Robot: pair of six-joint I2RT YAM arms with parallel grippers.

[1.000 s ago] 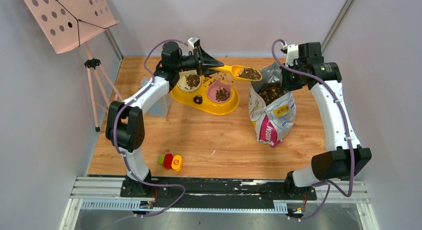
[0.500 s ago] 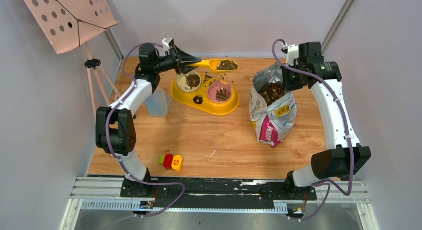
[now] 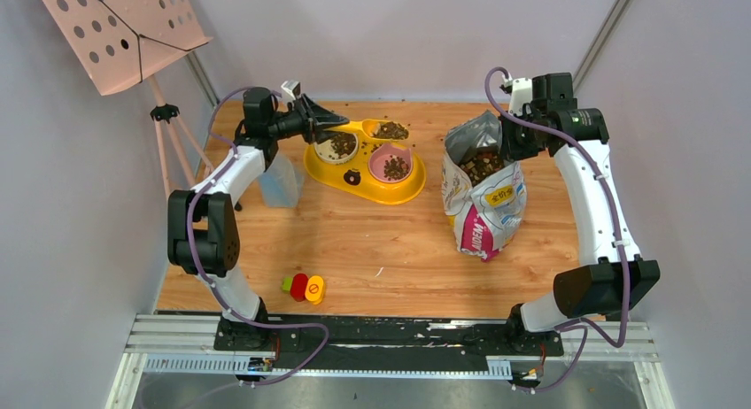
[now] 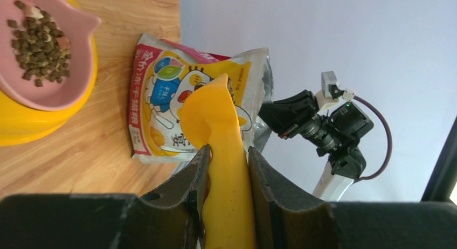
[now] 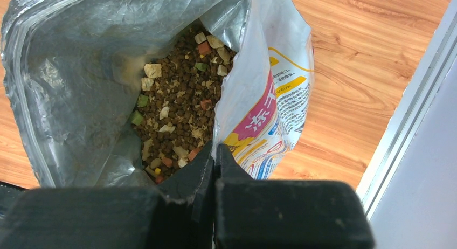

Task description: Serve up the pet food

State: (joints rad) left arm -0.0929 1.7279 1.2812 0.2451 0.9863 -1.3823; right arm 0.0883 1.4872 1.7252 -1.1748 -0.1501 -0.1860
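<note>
Yellow plastic scoop is clamped by its handle between the left fingers and held over the far edge of the double-bowl feeder. The scoop's cup is loaded with pet food. More kibble is seen in the feeder's white bowl and pink bowl. Right of the feeder, a printed foil bag stands open on the wooden desk, kibble inside. Its rim is pinched by the right fingers, pressed together on the foil.
</note>
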